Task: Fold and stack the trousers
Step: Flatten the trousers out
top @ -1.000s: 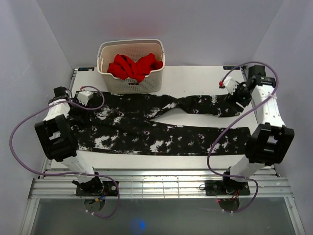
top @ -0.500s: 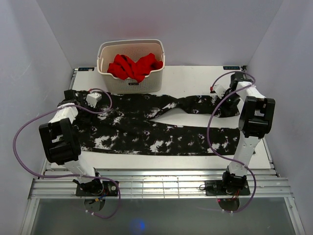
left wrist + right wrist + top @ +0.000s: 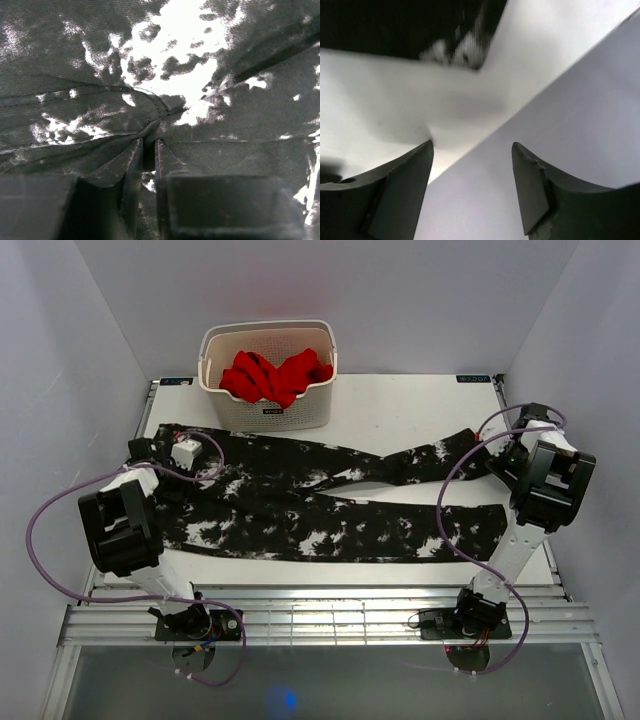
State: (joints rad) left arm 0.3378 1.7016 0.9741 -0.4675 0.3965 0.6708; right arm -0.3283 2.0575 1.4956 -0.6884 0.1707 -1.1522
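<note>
The trousers (image 3: 300,505), black with white speckles, lie spread across the table with the waist at the left and both legs running right. My left gripper (image 3: 168,478) is down on the waist end. In the left wrist view its jaws stand almost together, and a bunched fold of the trousers (image 3: 165,75) is pinched at the left gripper (image 3: 148,150). My right gripper (image 3: 500,452) hovers by the upper leg's end near the right wall. In the right wrist view the right gripper (image 3: 472,150) is open with nothing in it, and only a corner of the trousers (image 3: 455,45) shows at the top.
A cream basket (image 3: 268,410) holding a plain red garment (image 3: 272,375) stands at the back of the table, just behind the trousers. The right side wall (image 3: 560,100) is close to my right gripper. The white table (image 3: 400,400) shows between basket and right arm.
My left gripper has closed onto the waist fabric. The right arm has swung out toward the right wall, and the upper leg now lies more bent, its end slanting toward the back.
</note>
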